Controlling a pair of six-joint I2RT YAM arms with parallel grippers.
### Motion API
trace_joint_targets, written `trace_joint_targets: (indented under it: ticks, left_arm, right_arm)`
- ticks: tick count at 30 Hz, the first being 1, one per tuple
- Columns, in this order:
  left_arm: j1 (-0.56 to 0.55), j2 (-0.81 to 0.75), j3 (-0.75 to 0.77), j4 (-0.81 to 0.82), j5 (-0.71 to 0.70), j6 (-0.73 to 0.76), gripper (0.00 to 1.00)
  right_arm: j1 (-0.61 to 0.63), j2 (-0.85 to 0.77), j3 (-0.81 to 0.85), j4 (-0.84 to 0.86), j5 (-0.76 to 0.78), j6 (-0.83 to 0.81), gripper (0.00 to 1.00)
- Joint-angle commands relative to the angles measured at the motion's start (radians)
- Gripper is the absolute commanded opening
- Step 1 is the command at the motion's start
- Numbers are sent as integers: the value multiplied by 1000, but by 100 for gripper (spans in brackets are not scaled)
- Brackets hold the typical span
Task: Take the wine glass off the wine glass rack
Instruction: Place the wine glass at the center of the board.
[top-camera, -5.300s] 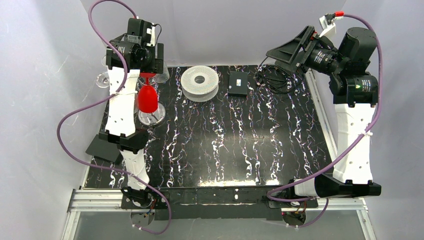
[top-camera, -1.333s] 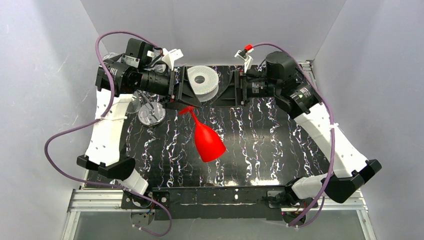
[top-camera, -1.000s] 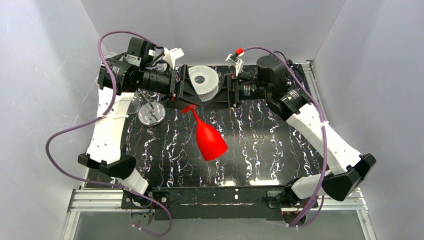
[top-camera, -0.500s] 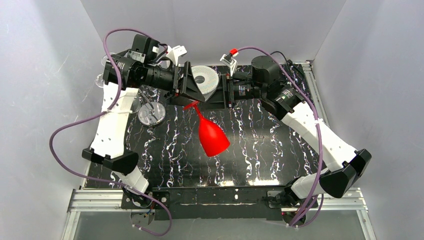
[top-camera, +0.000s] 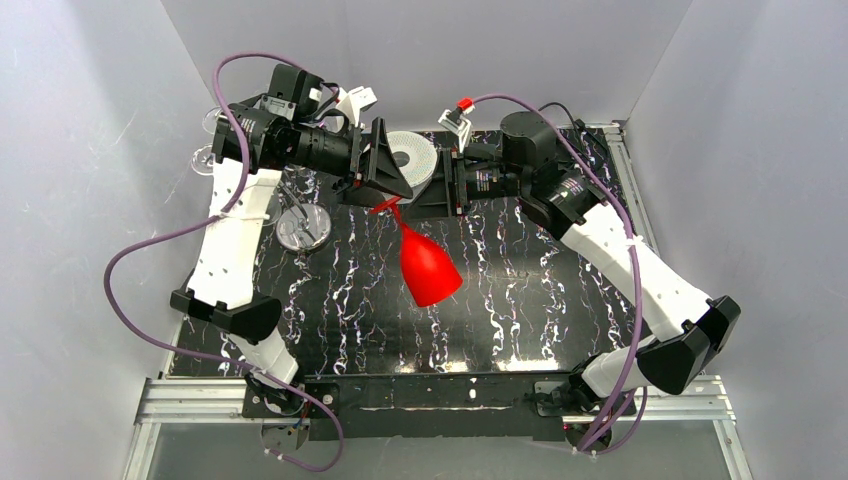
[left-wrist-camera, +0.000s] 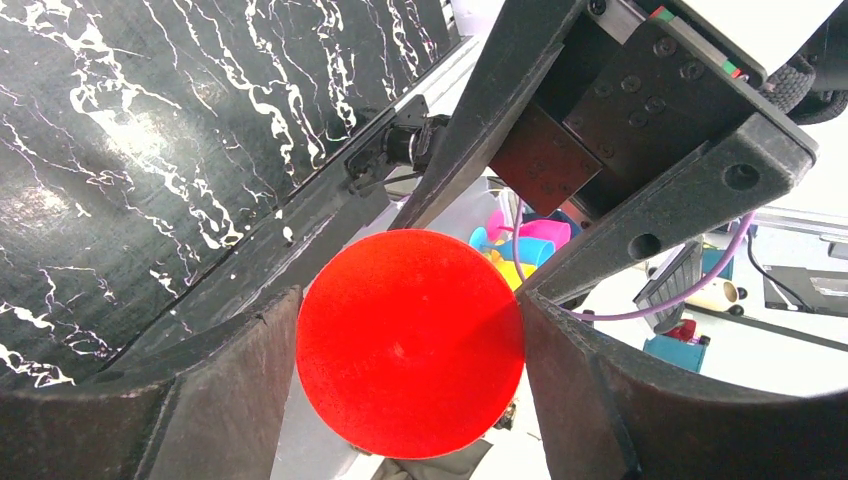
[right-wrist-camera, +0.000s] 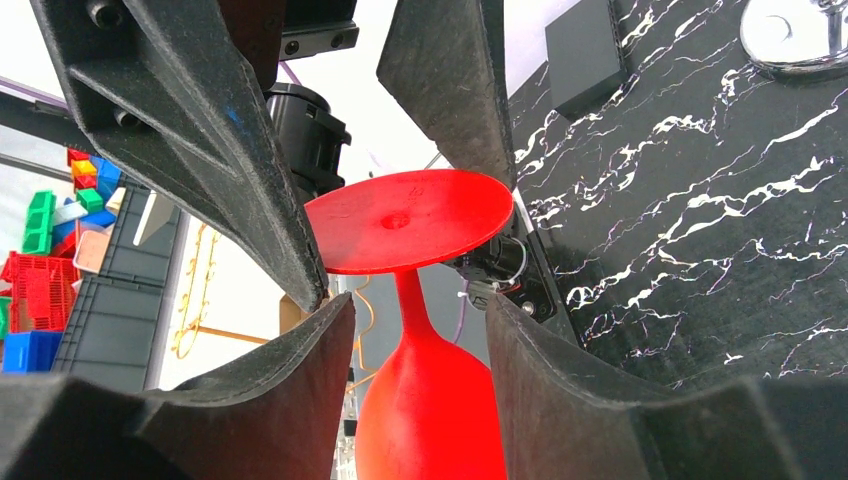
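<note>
The black, white-veined counter (top-camera: 560, 300) carries everything. Above its far half the left arm (top-camera: 235, 250) and the right arm (top-camera: 620, 250) reach in toward each other from opposite sides. The wine glass rack (top-camera: 303, 228), a thin wire tree on a shiny round base, stands at the far left of the counter, just beside the left arm. A white ribbed spool (top-camera: 415, 152) lies at the back, partly hidden by both hands.

The red wine glass (top-camera: 427, 268) is off the rack, in the air between the arms and to the right of the rack. It is tilted, with its foot toward the back and its bowl toward the near side.

The left hand (left-wrist-camera: 408, 320) pinches the round foot by its rim, a finger touching each side. The right hand (right-wrist-camera: 415, 310) sits just below the foot with its fingers (right-wrist-camera: 300, 400) spread to either side of the stem and the top of the bowl. I cannot tell whether they press on the glass.
</note>
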Motion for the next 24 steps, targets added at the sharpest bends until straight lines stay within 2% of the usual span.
trace_joint_targets:
  ticks: [1,13,24]
  left_arm:
    - [2,-3,16,-40,59,-17,68]
    - [11,-2,18,-25,67,-39,68]
    - [17,-3,35,-35,64,-31,68]
  right_arm:
    - [10,7,-3,57,1,-13,58]
    - [43,8,-26,79,33,-2,51]
    - [56,8,-58,104,47,30,38]
